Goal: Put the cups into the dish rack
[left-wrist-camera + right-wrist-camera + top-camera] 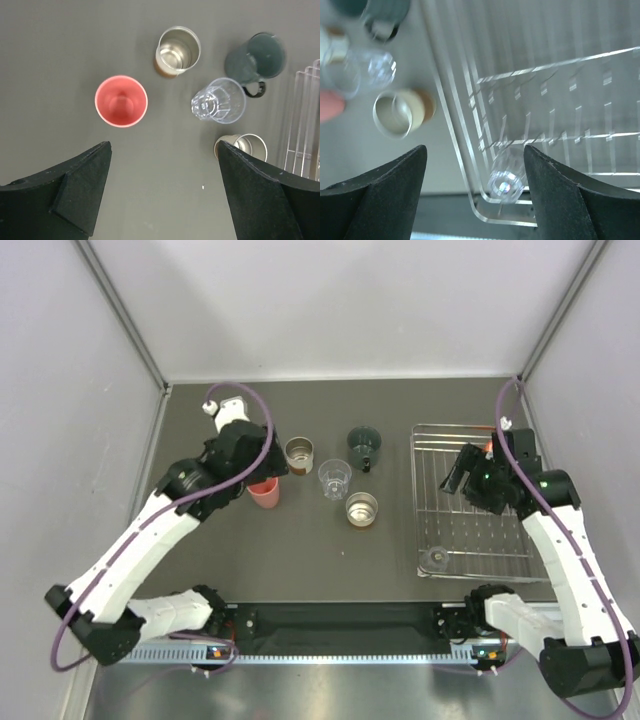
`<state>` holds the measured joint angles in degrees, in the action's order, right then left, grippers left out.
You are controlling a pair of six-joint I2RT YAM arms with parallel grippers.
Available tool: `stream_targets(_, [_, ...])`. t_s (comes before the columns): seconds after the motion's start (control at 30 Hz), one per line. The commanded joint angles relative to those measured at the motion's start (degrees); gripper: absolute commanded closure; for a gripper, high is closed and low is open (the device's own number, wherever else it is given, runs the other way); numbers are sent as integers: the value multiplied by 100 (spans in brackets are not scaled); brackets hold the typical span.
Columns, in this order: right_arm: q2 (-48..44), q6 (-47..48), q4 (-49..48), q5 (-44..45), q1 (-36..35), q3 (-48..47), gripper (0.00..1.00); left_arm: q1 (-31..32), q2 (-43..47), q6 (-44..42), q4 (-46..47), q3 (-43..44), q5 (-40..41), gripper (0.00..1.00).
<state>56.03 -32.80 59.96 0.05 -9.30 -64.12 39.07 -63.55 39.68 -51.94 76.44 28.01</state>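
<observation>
The left fingers (75, 190) are spread wide with nothing between them, hanging above the bench (220, 560) just near of a pale pink cup (121, 101). That cup stands upright, long axis vertical, mouth up. To its right stand four more cups, all mouth up: a steel cup (177, 49), a dark green cup (255, 57) with its handle pointing to the near side, a clear plastic cup (218, 100) and a second steel cup (247, 146).

The right fingers (385, 195) are also wide apart and hold nothing, above the near left corner of the dish rack (485, 540). A clear cup (506, 177) sits in that corner with its base towards the camera.

The bench is dark grey and matte, enclosed by pale grey walls (350, 300).
</observation>
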Motion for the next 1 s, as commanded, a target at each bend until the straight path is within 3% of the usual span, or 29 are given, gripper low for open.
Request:
stream_targets(0.0, [-57, 274, 279, -1103, -72, 92, 22, -180, -490, 768, -614, 546, -243, 9])
stream_targets(0.13, [22, 291, 200, -1429, -63, 5, 23, -802, -1447, 910, -1388, 1143, -516, 11])
stream_targets(0.33, [40, 300, 235, -1420, -72, -119, 23, -1515, -1871, 1094, -1196, 1101, -1166, 16])
stream_targets(0.5, [4, 221, 253, -1438, -72, -75, 23, -1674, -2407, 1446, -1143, 1205, -1499, 29])
stream_targets(0.97, [-250, 239, 587, -1271, -72, 57, 23, -1675, -3611, 1964, -1213, 1505, -1228, 41])
